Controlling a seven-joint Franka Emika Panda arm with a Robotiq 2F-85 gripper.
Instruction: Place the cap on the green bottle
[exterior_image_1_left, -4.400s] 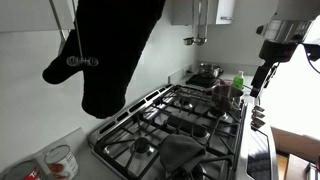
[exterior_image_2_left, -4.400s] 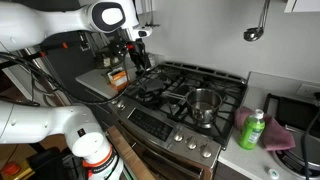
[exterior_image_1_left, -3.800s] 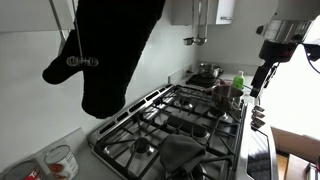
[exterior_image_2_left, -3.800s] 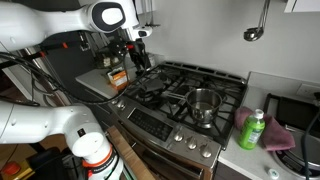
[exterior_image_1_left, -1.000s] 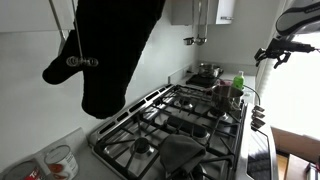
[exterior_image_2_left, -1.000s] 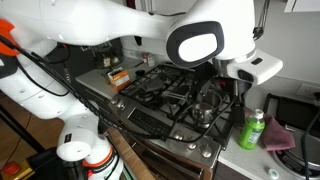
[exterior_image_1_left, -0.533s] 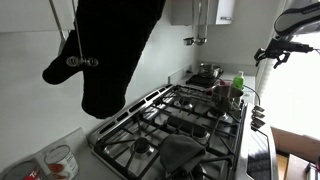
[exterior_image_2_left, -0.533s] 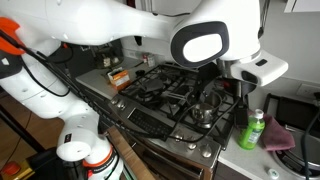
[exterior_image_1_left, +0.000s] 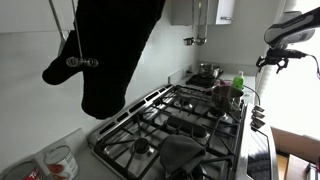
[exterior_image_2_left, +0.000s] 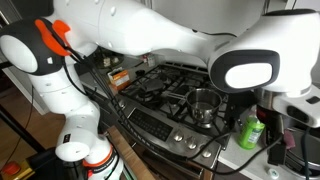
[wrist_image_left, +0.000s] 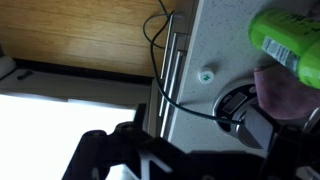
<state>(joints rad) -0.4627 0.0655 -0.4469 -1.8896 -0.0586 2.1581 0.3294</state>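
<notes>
The green bottle (exterior_image_1_left: 238, 84) stands upright on the counter by the stove and also shows in an exterior view (exterior_image_2_left: 251, 131), partly behind my arm. In the wrist view its bright green body (wrist_image_left: 290, 35) fills the top right corner. A small pale round piece (wrist_image_left: 206, 76), possibly the cap, lies on the counter beside the bottle. My gripper (wrist_image_left: 160, 160) is only a dark blur at the bottom of the wrist view. It hangs near the bottle (exterior_image_1_left: 270, 60). It is open and holds nothing.
A shiny steel pot (exterior_image_2_left: 203, 105) sits on the gas stove (exterior_image_1_left: 180, 120). A pink cloth (exterior_image_2_left: 277, 136) lies by the bottle. A black oven mitt (exterior_image_1_left: 110, 50) hangs in front of the camera. A black cable (wrist_image_left: 160, 70) crosses the oven handle. A jar (exterior_image_1_left: 60, 160) stands on the counter.
My arm has swung from the far side of the stove over to the counter with the green bottle. In the last second it moved a good way further past the bottle.
</notes>
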